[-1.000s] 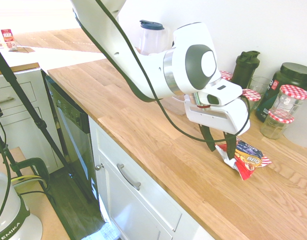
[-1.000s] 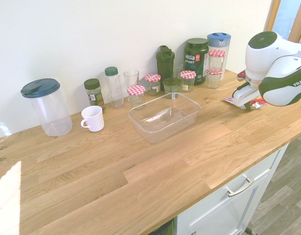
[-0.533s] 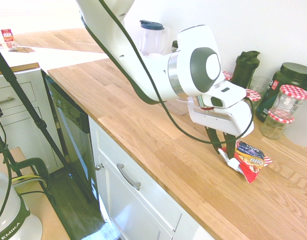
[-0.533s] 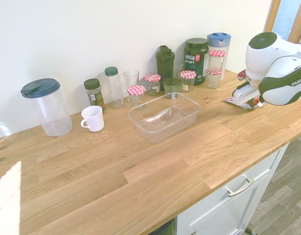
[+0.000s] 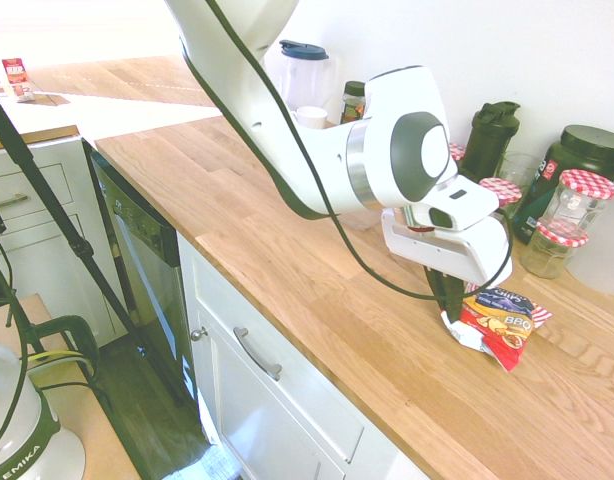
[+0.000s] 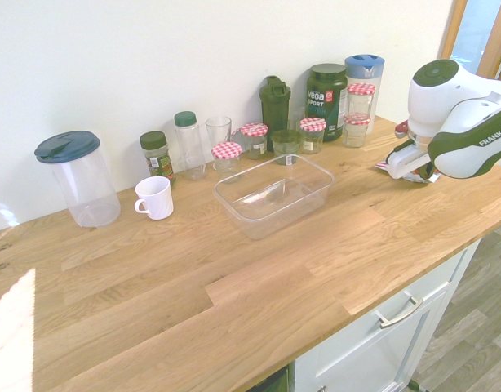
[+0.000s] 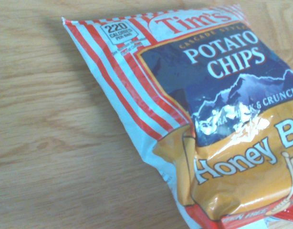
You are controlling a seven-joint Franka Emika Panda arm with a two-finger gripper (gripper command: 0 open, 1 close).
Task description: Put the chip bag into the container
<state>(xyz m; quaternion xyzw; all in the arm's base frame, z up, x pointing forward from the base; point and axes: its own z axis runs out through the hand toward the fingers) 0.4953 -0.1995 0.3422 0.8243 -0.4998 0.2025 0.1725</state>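
The chip bag lies on the wooden counter, red-striped with a dark blue panel and yellow "BBQ" print. It fills the wrist view, where "Potato Chips" and "Honey" can be read. My gripper is down at the bag's silvery-white near end, touching or almost touching it. In the second exterior view the arm hides nearly all of the bag. The container, a shallow clear plastic tub, stands empty mid-counter, well apart from the gripper.
Along the wall stand jars with red-checkered lids, a dark Vega tub, a green shaker bottle, a drinking glass, a white mug and a lidded pitcher. The counter's front edge is well away from the bag.
The gripper has come down and shifted toward the bag's near end. Its two fingers, plainly apart a second ago, now show as one dark shape. The bag has shifted slightly.
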